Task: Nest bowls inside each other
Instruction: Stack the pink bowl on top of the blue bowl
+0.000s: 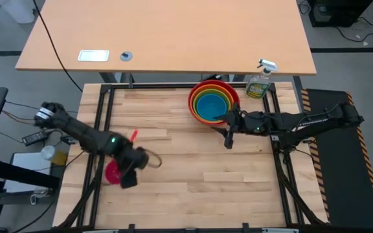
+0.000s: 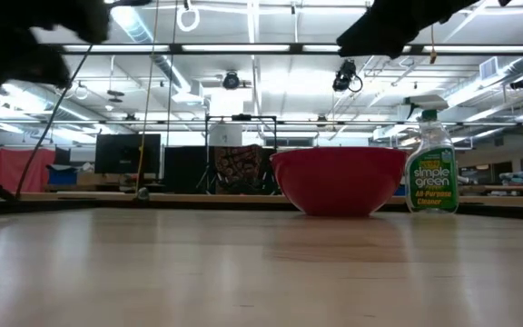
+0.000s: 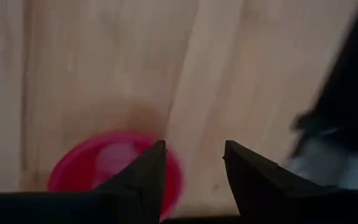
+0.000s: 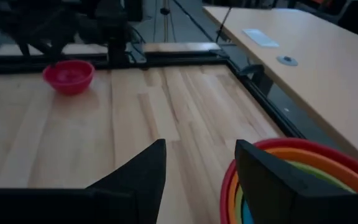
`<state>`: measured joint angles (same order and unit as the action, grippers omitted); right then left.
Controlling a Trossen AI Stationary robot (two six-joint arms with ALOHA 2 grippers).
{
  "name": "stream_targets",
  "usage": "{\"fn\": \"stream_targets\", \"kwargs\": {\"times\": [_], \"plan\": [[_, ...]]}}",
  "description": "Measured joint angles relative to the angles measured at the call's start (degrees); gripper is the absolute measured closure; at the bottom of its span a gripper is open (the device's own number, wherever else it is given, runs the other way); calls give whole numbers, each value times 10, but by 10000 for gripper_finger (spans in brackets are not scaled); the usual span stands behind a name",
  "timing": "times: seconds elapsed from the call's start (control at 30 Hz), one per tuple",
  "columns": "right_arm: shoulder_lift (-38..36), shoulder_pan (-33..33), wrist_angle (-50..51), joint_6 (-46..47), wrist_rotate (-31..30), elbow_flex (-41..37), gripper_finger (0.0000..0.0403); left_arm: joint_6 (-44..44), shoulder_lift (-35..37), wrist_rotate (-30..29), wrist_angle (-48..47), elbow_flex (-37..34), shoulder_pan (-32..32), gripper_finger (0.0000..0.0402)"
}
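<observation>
Red, orange, yellow-green and blue bowls sit nested in one stack (image 1: 212, 100) at the table's far right; the low view shows only its red outer bowl (image 2: 339, 180). Near the left edge, the small magenta-pink bowl (image 1: 113, 171) rests upright on the table and also appears in the right wrist view (image 4: 69, 74). My left gripper (image 3: 194, 152) hangs open over it, pointing steeply down, with one finger above the bowl's rim (image 3: 114, 171) and nothing between the fingertips. My right gripper (image 4: 197, 162) is open and nearly level beside the stack's near rim (image 4: 278, 155).
A clear spray bottle (image 1: 259, 81) stands just right of the stack at the far edge, seen too in the low view (image 2: 430, 168). A tan desk (image 1: 167, 32) lies beyond the table. Black frame rails (image 1: 99, 129) run along the table's sides. Bare wood (image 1: 186, 155) lies between the arms.
</observation>
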<state>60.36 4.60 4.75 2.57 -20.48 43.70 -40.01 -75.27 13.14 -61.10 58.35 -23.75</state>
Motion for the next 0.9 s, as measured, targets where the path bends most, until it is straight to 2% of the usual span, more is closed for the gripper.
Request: {"fn": "stream_targets", "kwargs": {"times": [0.2, 0.37, 0.57, 0.9], "plan": [[19, -7, -39, -11, 40, 0, 206, 23, -16, -110, -104, -24, -65, 237], [49, -7, -73, -19, 62, 0, 206, 107, -16, -153, -107, -52, -67, 237], [74, -7, -90, -27, 70, 0, 206, 178, -28, -178, -103, -81, -49, 237], [78, -7, -94, -28, 88, 0, 206, 271, -89, -177, -104, -82, -14, 237]]}}
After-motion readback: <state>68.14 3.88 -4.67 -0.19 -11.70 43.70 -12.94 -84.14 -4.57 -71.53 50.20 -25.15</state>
